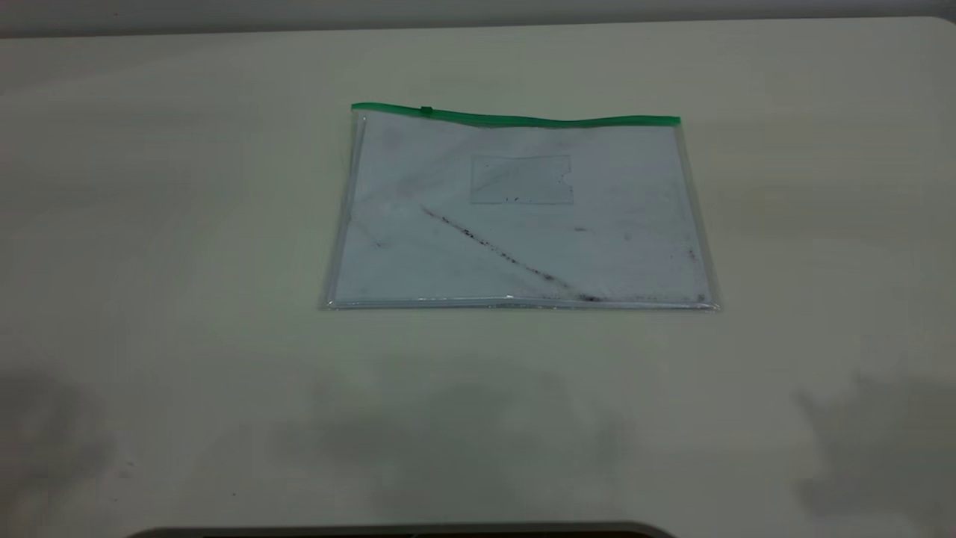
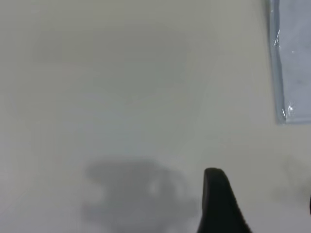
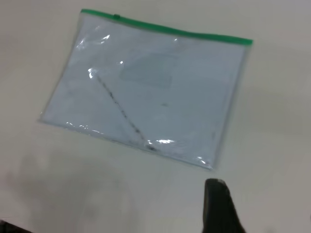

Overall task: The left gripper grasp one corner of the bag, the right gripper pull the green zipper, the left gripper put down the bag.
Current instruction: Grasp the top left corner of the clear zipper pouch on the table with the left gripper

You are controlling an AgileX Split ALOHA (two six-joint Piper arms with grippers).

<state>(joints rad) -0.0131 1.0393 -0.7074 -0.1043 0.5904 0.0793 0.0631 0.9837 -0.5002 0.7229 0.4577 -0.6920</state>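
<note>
The bag [image 1: 523,217] lies flat on the table, a clear pouch with a white sheet, a dark speckled streak and a small card pocket. The green zipper [image 1: 515,117] runs along its far edge, with the slider tab [image 1: 426,110] near the left green corner [image 1: 355,107]. Neither gripper shows in the exterior view. The left gripper [image 2: 262,191] is open and empty above bare table, apart from a clear near corner of the bag [image 2: 291,73]. The right gripper [image 3: 262,196] is open and empty, short of the bag [image 3: 150,87]; the zipper [image 3: 165,30] is on the bag's far side.
The cream table [image 1: 149,261] spreads wide around the bag. Arm shadows fall on its near left and near right parts. A dark edge [image 1: 403,532] shows at the bottom of the exterior view.
</note>
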